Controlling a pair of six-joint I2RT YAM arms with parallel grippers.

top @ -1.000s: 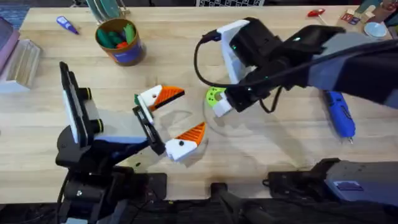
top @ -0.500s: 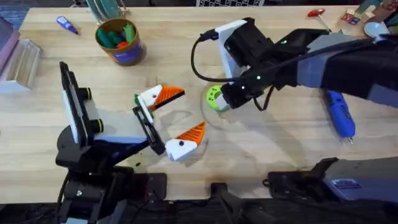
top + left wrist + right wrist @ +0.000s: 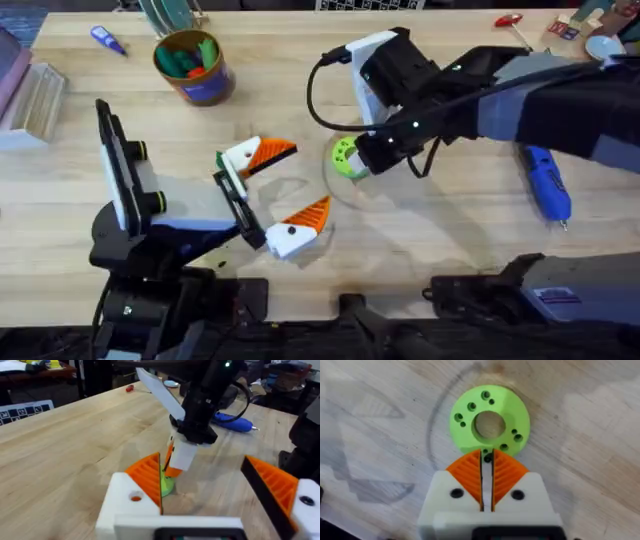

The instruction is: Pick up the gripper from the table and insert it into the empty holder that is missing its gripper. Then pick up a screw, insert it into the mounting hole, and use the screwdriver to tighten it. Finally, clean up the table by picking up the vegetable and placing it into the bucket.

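My right gripper reaches across to the green holed disc. Its orange pads are shut on a small dark screw at the disc's rim. My left gripper is open near the table's middle. The orange gripper sits in the white holder, whose mounting hole has no screw. The other finger's mount carries a dark screw. The blue screwdriver lies at the right. The bucket stands far left. A dark-green piece, maybe the vegetable, lies beside the holder.
A small blue-purple pen lies at the far left corner, and a clear plastic box sits at the left edge. A red-handled tool is at the far right. The green disc and the right gripper lie between the left gripper and the screwdriver.
The right gripper has shifted a little up and to the left, onto the green disc's rim, and has stayed there for the last half second. The left arm has not moved.
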